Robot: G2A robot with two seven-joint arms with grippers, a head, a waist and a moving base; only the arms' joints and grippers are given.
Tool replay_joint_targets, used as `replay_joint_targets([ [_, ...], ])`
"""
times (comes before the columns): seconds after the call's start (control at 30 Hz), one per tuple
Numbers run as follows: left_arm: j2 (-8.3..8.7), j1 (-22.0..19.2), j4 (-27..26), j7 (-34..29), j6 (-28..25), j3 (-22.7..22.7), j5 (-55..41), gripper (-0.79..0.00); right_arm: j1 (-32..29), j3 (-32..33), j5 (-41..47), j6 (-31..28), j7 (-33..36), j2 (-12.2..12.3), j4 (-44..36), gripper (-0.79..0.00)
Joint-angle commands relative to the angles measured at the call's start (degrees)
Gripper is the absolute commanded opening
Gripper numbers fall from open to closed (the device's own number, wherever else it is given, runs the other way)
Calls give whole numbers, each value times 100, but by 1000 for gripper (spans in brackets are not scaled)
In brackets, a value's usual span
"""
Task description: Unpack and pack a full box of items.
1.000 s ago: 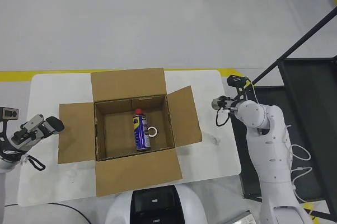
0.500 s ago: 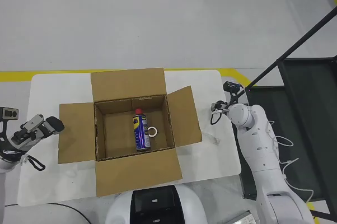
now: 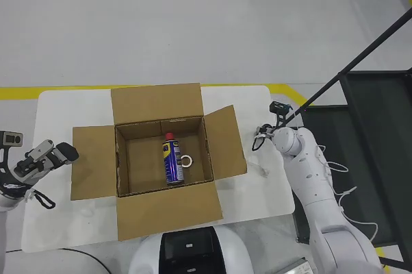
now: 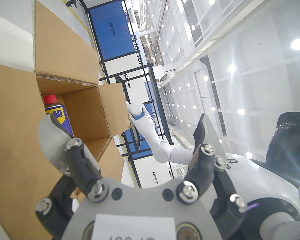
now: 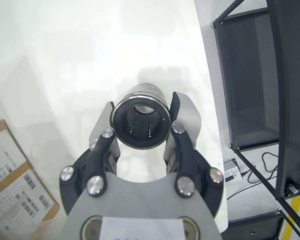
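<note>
Hollow steel cylinder (image 5: 142, 93) in right gripper (image 5: 143, 104); open cardboard box (image 3: 158, 103)

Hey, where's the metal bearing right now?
The metal bearing is clamped in the right gripper, over the white table, just right of the cardboard box.

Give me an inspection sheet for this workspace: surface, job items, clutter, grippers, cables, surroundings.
Surface: white table, carrying the box.
Job's things: open cardboard box, flaps spread; blue spray can lying inside with a metal ring beside it; metal bearing sleeve outside the box.
Clutter: small pale speck on the table right of the box, too small to identify.
Grippers: left gripper jaws open, empty, beside the box; right gripper jaws shut on the bearing sleeve above the table.
Cables: dark cables on the floor by the rack.
Surroundings: black rack; yellow floor line.
</note>
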Motion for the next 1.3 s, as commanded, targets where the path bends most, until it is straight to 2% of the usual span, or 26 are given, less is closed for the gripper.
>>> replay_joint_targets([
  [0.0,0,0,0,0,0,0,0,0,55,-40,32,-10,-57,-8,95,-785],
  [0.1,0,0,0,0,0,0,0,0,95,-89,47,18,-139,-17,169,-785],
  [0.13,0,0,0,0,0,0,0,0,95,-107,53,34,-153,-21,169,-683],
  [0.17,0,0,0,0,0,0,0,0,92,-119,59,49,-159,-22,164,-142],
  [0.2,0,0,0,0,0,0,0,0,90,-125,47,75,-181,-22,154,0],
  [0.37,0,0,0,0,0,0,0,0,22,-98,65,153,-177,-8,-36,0],
  [0.47,0,0,0,0,0,0,0,0,-99,24,129,175,-135,21,-427,0],
  [0.57,0,0,0,0,0,0,0,0,-391,290,299,220,17,70,-1303,0],
  [0.73,0,0,0,0,0,0,0,0,-1164,741,535,307,387,145,-3358,0],
  [0.87,0,0,0,0,0,0,0,0,-1522,870,802,102,645,175,-4496,0],
  [1.1,0,0,0,0,0,0,0,0,-1549,323,914,-111,1136,185,-5844,0],
  [1.27,0,0,0,0,0,0,0,0,-1165,-454,1023,112,1626,147,-6066,0],
])
